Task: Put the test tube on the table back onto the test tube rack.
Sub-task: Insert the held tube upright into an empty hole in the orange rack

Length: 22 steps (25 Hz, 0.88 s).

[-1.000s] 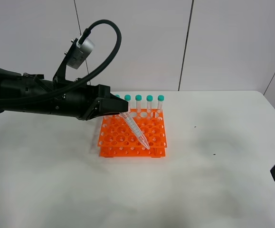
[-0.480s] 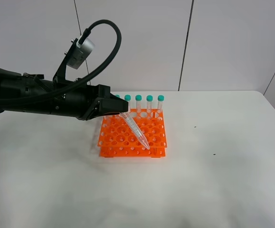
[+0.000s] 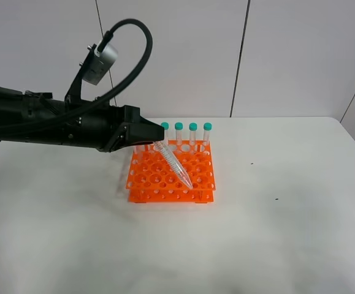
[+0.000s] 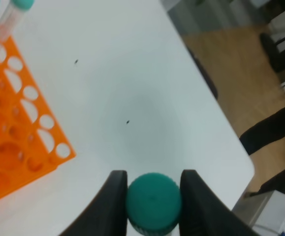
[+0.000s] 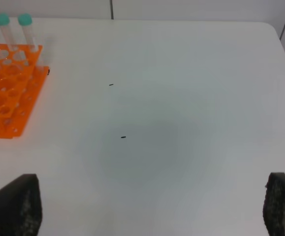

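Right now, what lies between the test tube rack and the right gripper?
Bare white table with two tiny dark specks, shown in the right wrist view.

Black left gripper [image 3: 154,139] clamped upper end of slim clear plastic test tube [image 3: 176,166], tilted, pointed tip over bright orange plastic test tube rack [image 3: 145,179] on white table [image 3: 275,233]. Four teal-capped tubes [image 3: 193,133] stood upright, far row.

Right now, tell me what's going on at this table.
The left pincer is shut on the teal cap of a test tube, holding it tilted over the orange test tube rack, tip down toward the front holes; it is not yet standing in one. Other capped tubes stand upright in the rack's back row. The right pincer is open and empty, above the white table, away from the rack.
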Motion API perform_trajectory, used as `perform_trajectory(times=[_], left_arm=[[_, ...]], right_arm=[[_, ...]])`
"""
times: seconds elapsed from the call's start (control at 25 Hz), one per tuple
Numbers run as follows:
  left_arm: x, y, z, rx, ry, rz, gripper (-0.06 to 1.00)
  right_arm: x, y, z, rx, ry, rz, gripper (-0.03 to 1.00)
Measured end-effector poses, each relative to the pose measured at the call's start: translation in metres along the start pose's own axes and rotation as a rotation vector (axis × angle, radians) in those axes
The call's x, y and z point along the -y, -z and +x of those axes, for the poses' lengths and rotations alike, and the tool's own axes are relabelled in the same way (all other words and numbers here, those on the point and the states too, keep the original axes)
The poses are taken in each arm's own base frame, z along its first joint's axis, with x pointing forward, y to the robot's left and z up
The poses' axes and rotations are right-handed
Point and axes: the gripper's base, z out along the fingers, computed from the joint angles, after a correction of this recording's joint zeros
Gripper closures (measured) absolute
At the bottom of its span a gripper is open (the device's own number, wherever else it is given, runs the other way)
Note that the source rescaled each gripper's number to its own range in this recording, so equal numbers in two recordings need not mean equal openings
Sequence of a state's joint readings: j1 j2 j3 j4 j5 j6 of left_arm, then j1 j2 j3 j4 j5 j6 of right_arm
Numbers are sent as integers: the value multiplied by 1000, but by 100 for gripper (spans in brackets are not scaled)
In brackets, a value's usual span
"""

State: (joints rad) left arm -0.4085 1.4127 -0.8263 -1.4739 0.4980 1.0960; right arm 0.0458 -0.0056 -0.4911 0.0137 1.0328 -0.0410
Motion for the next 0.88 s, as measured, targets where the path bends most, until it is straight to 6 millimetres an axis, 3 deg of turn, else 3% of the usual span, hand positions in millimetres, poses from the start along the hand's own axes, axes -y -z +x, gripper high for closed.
perform_trajectory(times=[0.24,0.44,0.72,0.88], left_arm=[[31,32,-13,113,-50,43,94],[42,49,-17,174,-93,31,94],[38,51,-19,190,-147,-47,94],[27,53,-22,176,-298,-204,94]], right_arm=[[0,0,0,0,0,0,-3],[0,0,0,0,0,0,-3],[0,0,0,0,0,0,-3],[0,0,0,0,0,0,-3]])
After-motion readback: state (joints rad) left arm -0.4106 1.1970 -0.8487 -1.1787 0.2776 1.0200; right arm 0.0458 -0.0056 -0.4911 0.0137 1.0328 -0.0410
